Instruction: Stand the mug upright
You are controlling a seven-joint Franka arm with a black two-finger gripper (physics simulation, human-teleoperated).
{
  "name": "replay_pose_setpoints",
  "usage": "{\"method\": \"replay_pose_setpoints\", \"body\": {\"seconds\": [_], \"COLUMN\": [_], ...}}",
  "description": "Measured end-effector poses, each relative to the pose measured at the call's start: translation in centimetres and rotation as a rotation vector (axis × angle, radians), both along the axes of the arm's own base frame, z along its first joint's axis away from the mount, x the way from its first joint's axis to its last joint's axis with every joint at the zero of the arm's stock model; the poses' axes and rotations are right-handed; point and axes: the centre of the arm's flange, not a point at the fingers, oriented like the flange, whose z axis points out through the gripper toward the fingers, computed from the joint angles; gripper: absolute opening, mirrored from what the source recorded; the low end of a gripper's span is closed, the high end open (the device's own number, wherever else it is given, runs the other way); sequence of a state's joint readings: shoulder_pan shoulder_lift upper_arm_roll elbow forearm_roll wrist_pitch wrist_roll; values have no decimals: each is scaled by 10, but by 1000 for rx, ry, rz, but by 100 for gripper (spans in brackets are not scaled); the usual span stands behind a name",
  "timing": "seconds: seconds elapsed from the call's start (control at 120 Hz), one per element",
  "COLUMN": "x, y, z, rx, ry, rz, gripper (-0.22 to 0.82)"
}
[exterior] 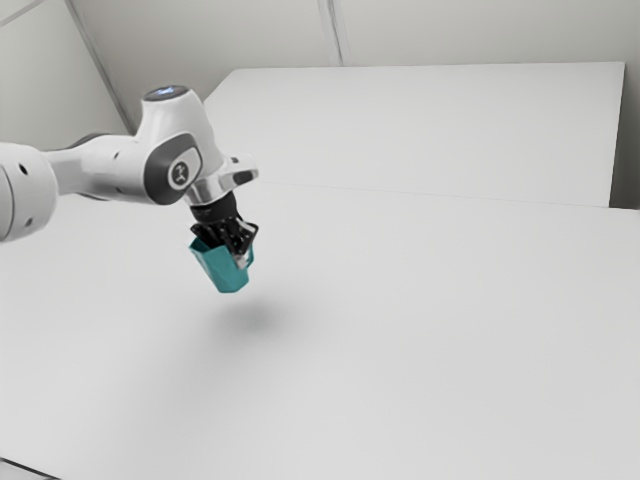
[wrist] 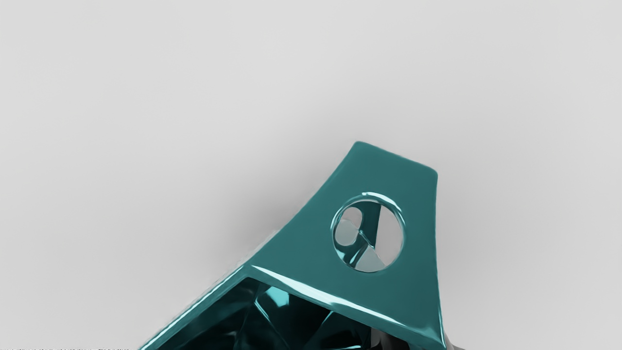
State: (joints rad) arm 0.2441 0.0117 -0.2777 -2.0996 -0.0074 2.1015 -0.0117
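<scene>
Tabletop (exterior: 430, 340), pale and broad, spreads out below my gripper (exterior: 238, 258) and well past it on every side that shows. Beyond the gripper, away from the camera, lies a large white slab (exterior: 420, 125), with light grey walls (exterior: 480, 30) further off behind it. My white arm (exterior: 110, 168) comes in from the exterior view's left and bends downward, so that the black gripper hangs under the wrist and points at the tabletop.

The teal mug (exterior: 224, 268) is right at the fingertips, off the tabletop, its faceted body narrowing away from the gripper. It leans, base lower than rim (wrist: 330, 301), with the open mouth facing back toward the gripper. My fingers are clamped on the mug's wall, one inside the mouth and one outside, though most of the inner one is hidden.

Under the gripper and the mug, a soft shadow (exterior: 250, 316) lies on the tabletop, apart from the mug's base. Smallest is a round hole (wrist: 368, 232) in the mug's handle, near the fingers, with a bright glint along its edge
</scene>
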Motion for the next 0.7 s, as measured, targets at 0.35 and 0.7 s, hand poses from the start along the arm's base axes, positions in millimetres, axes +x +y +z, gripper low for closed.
{"method": "replay_pose_setpoints", "body": {"seconds": [0.35, 0.7], "x": [-14, -13], "y": [-26, -8], "z": [-33, -61], "rx": [38, 64], "ry": [18, 34], "rz": [46, 146], "gripper": [-18, -18]}}
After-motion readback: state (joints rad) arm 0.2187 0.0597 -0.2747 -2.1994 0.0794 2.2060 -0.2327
